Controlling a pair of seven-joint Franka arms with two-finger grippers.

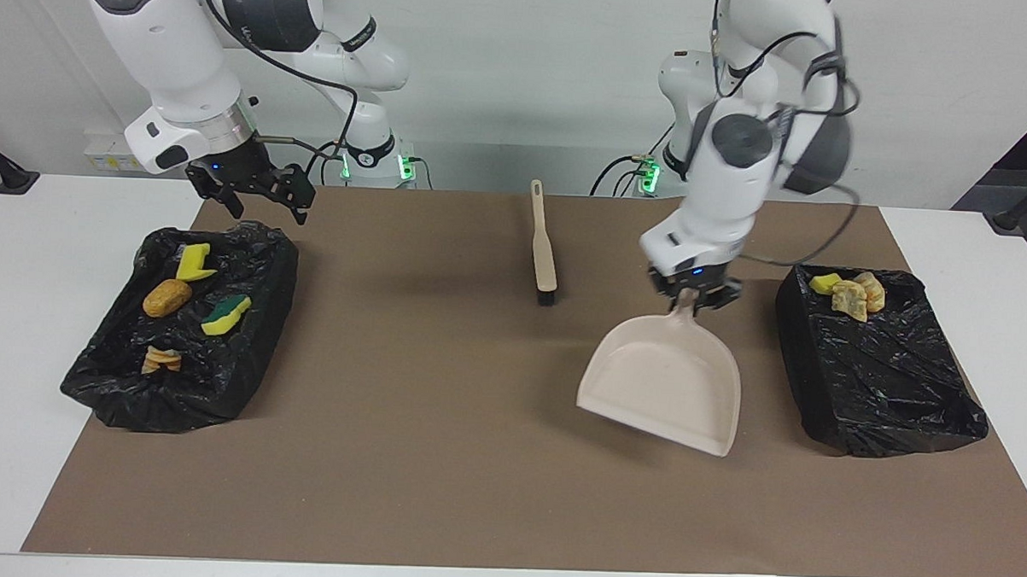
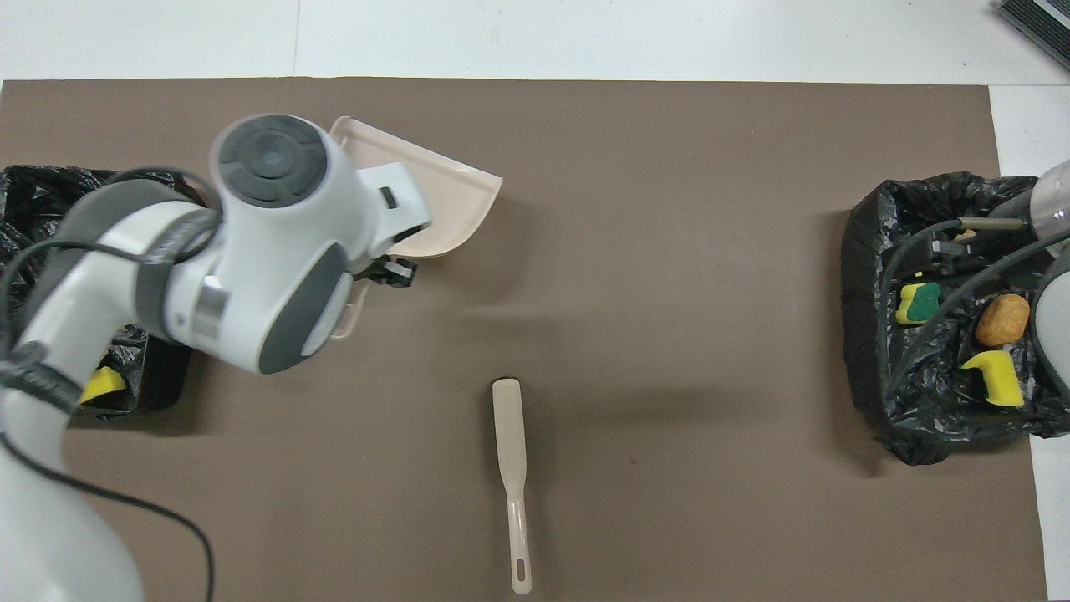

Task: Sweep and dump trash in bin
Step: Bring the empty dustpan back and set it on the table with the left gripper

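Note:
My left gripper [image 1: 691, 296] is shut on the handle of the beige dustpan [image 1: 664, 383], which hangs empty and tilted low over the brown mat, between the brush [image 1: 542, 247] and the black-lined bin [image 1: 894, 404] at the left arm's end. Three trash pieces [image 1: 848, 297] lie in that bin's corner nearest the robots. From overhead, the left arm hides most of the dustpan [image 2: 435, 192]. My right gripper [image 1: 252, 196] is open high above the other bin [image 1: 117, 394], which holds several trash pieces [image 1: 167, 298].
The beige brush [image 2: 510, 468] lies on the mat [image 1: 439, 457] near the robots, midway between the two bins, bristles pointing away from them. White table [image 1: 17, 322] borders the mat at both ends.

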